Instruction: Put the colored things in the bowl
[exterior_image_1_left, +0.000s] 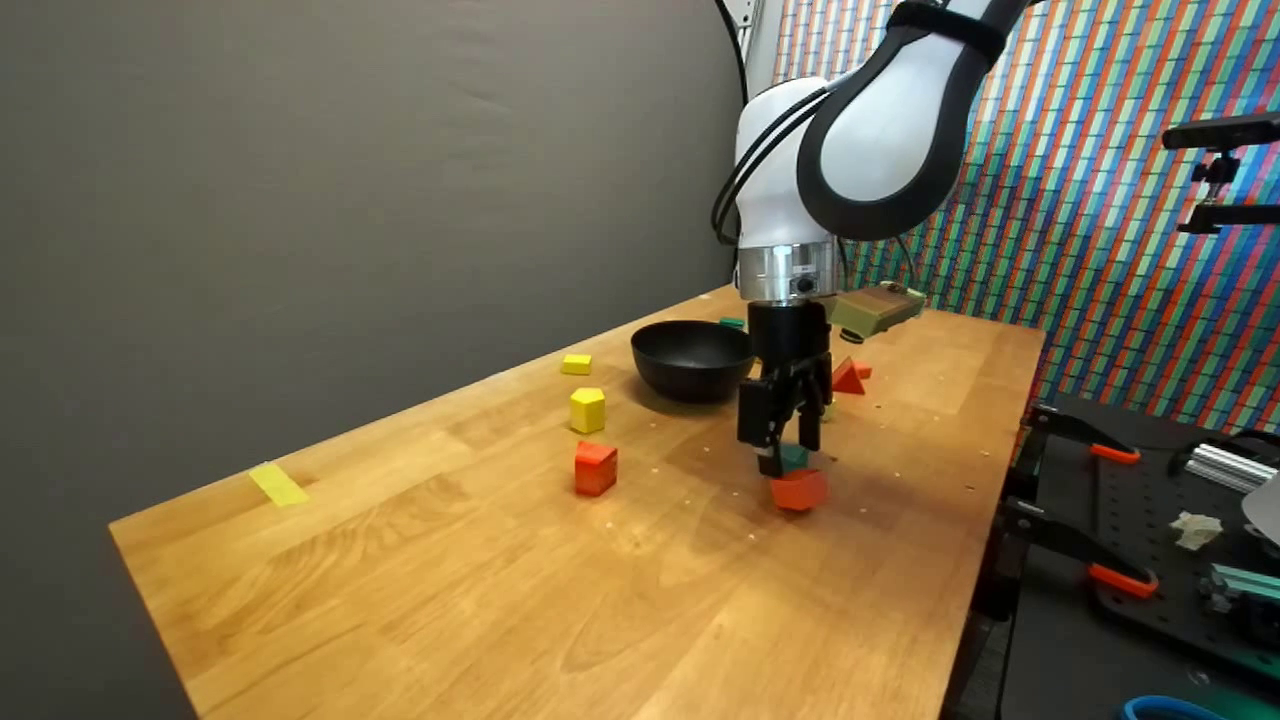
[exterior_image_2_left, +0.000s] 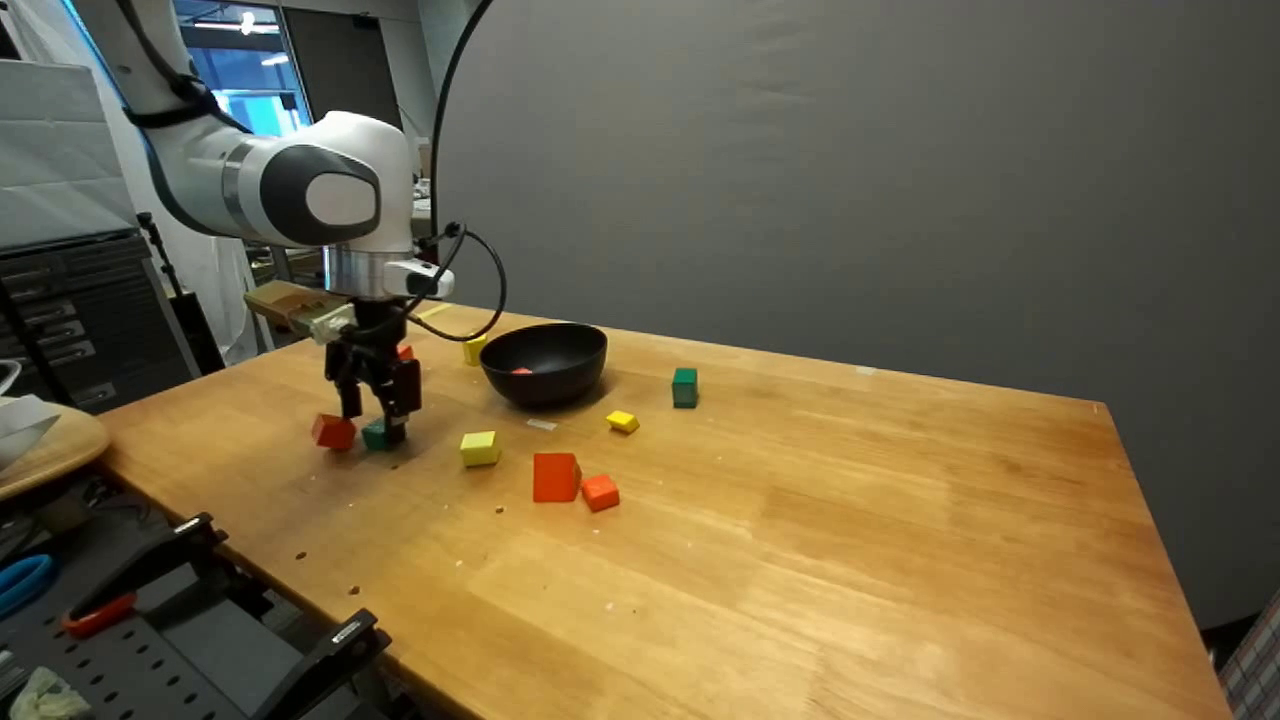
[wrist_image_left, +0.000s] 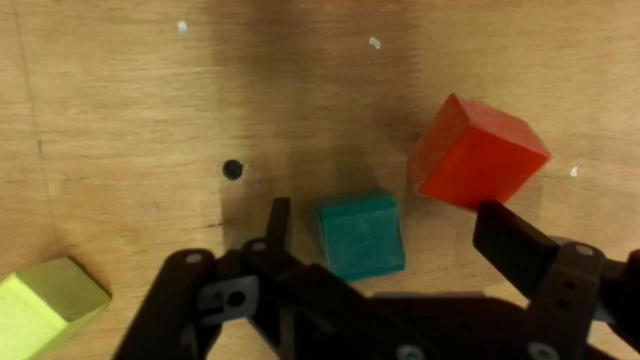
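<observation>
Your gripper (wrist_image_left: 384, 225) stands wide, low over the wooden table (exterior_image_2_left: 900, 580), a teal block (wrist_image_left: 362, 240) between its fingers (wrist_image_left: 515, 247), with gaps on both sides. A red block (wrist_image_left: 482, 155) sits just beside the teal one. In an exterior view, the black bowl (exterior_image_2_left: 548, 392) (a red piece (exterior_image_2_left: 521, 371) shows inside) rests apart from the gripper, between a yellow block (exterior_image_2_left: 475, 351) and a green block (exterior_image_2_left: 684, 388).

Wrist view, from teal block (wrist_image_left: 362, 240): bare desk (wrist_image_left: 440, 245) either side, inside the spread fingers (wrist_image_left: 515, 250) | red block (wrist_image_left: 485, 155) at 2 o'clock crowds the nearer finger, contact I can't tell | in an exterior view, from black bowl (exterior_image_2_left: 545, 375): bare lane at 8 o'clock, lime block (exterior_image_2_left: 480, 448) at 7, red pair (exterior_image_2_left: 556, 477) at 6
</observation>
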